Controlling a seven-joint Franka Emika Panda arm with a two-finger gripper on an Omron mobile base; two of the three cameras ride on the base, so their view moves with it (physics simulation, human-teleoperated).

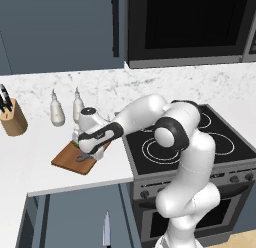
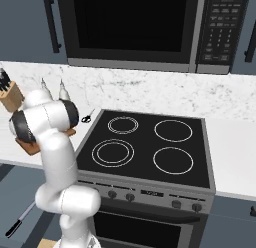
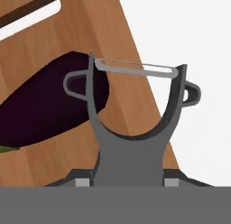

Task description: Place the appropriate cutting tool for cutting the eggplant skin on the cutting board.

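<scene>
fingers (image 3: 128, 180) closed on peeler (image 3: 131, 128) handle, handle end hidden, eggplant (image 3: 49, 101) partly cut off, on cutting board (image 3: 108, 33)

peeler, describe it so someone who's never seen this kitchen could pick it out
Left of the stove, a wooden cutting board lies on the white counter with a purple eggplant. The peeler is above it: dull grey, forked head, thin blade across.
</scene>
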